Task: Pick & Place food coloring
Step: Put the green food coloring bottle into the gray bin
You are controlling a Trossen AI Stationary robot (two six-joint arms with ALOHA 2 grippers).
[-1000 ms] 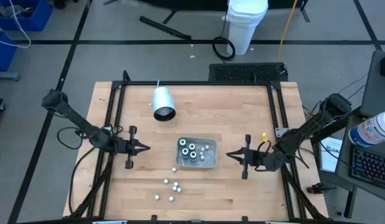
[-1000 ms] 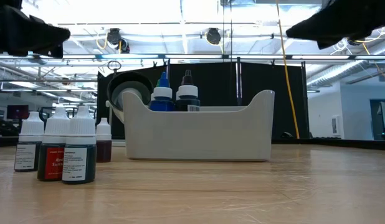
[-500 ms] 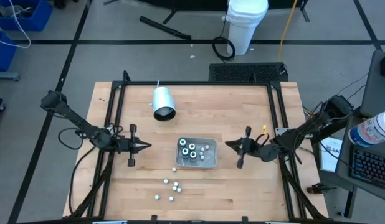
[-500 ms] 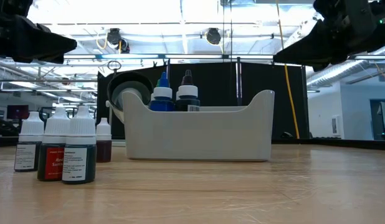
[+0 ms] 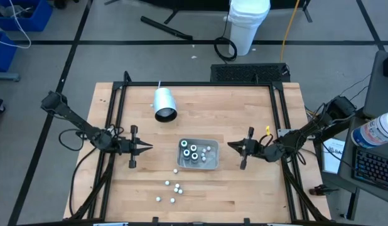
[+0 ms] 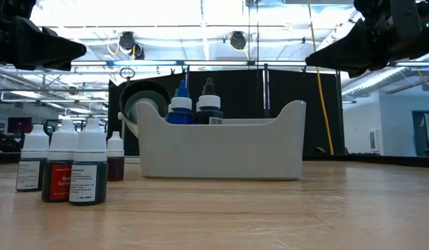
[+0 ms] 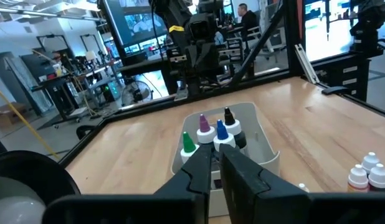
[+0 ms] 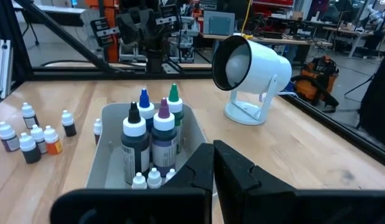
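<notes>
Several food coloring bottles stand upright in the grey tray at the table's middle; their blue, green, purple and black tips show in the right wrist view. More small bottles stand loose on the wood nearer the near edge, in a cluster. My left gripper hovers shut to the left of the tray, pointing at it. My right gripper hovers shut to the tray's right, also pointing at it. Both are above table height and touch nothing.
A white cylinder lamp stands on its small stand toward the far left of the table, its mouth facing the tray. A black frame runs along the table's sides. Bare wood lies between each gripper and the tray.
My right gripper has swung toward the far edge and a little toward the tray, staying shut. My left gripper has edged slightly toward the tray. The bottles and tray have stayed put.
</notes>
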